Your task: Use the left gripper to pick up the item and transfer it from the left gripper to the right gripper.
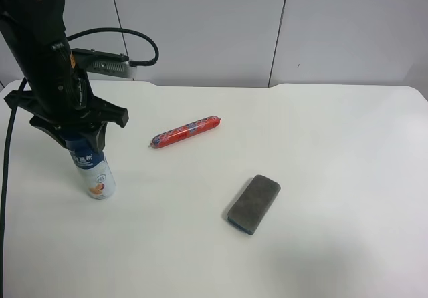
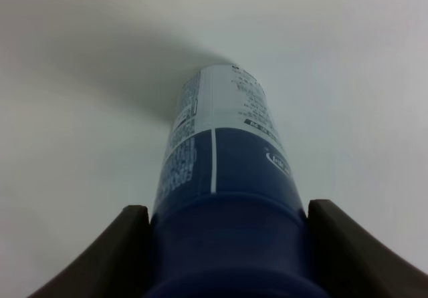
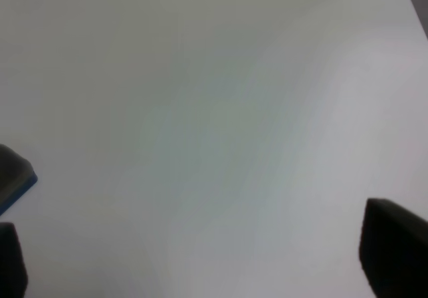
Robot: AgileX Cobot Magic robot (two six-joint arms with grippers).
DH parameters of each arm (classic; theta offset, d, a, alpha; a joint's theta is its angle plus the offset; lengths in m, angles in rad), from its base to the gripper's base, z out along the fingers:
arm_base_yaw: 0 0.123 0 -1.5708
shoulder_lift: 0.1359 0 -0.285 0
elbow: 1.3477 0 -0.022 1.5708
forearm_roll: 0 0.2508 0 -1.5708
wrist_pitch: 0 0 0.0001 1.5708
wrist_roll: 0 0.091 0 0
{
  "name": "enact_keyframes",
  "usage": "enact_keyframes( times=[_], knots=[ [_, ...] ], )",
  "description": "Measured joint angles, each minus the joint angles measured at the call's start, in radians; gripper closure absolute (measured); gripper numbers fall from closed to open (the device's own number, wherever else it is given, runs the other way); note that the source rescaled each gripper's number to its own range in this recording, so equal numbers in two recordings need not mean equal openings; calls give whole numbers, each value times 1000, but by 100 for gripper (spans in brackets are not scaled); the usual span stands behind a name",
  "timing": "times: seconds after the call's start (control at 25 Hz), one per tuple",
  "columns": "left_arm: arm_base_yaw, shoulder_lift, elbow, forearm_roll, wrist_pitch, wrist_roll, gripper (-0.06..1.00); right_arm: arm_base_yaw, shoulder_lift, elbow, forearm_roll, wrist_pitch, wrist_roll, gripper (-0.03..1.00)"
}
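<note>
The left tool (image 1: pixel 83 136) is clenched on the dark-blue cap of the bottle (image 1: pixel 94 172), with one jaw on each side of the cap in the left wrist view. The bottle hangs slightly tilted at the exterior high view's left side of the bench (image 1: pixel 334 178). Whether its base touches the surface cannot be determined. The right tool (image 3: pixel 200 261) is released, its fingertips wide apart over bare bench, and it is absent from the exterior high view. Assessment: pick-up is in hand and transfer has not begun. Risks:

- The hold is on the round cap alone, so the body may swing or slip in transit.
- The tilt may present the bottle off-axis, giving the right tool a glancing closure.
- An early release by the left tool would drop it.

The sausage stick (image 1: pixel 185 131) and eraser block (image 1: pixel 253 204) lie well apart from the bottle and are unlikely to obstruct.
</note>
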Motion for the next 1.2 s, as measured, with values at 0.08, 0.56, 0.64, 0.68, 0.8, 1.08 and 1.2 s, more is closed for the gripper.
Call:
enact_keyframes(
  times=[0.08,0.56,0.64,0.68,0.8,1.08,1.2],
  knots=[
    [0,-4,-33,1,22,0,94,0,0,0,0,0,0,-3],
    [0,-158,-123,-158,73,101,94,0,0,0,0,0,0,-3],
    [0,-178,-123,-202,73,125,94,0,0,0,0,0,0,-3],
    [0,-185,-123,-227,73,135,94,0,0,0,0,0,0,-3],
    [0,-206,-123,-300,74,173,94,0,0,0,0,0,0,-3],
    [0,-212,-123,-511,61,310,94,0,0,0,0,0,0,-3],
    [0,-214,-123,-591,42,367,94,0,0,0,0,0,0,-3]
  ],
)
